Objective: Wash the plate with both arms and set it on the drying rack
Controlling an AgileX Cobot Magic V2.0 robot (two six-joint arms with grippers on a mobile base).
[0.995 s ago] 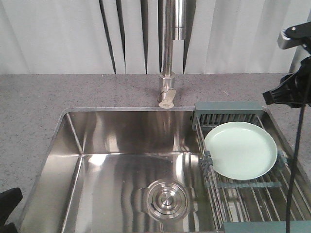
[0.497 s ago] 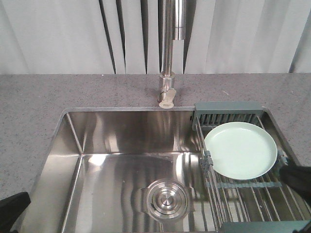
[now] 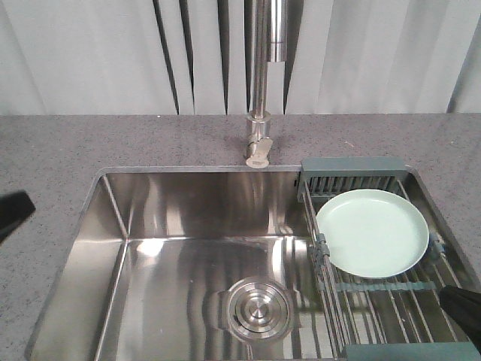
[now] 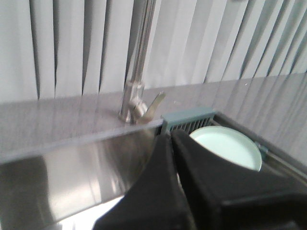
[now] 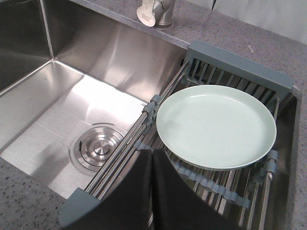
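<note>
Judging from the layout, the task looked nearly finished. Right gripper (image 5: 151, 160) hung nearest, fingers pressed together, holding nothing, just short of the plate (image 5: 216, 125), which lay flat on the drying rack (image 5: 240, 62) over the sink (image 3: 180, 248). Left gripper (image 4: 171, 143) fingers were also together, empty. Faucet (image 3: 259, 113) stood behind, no water visible. A left gripper move to the faucet handle still seemed left.
</note>
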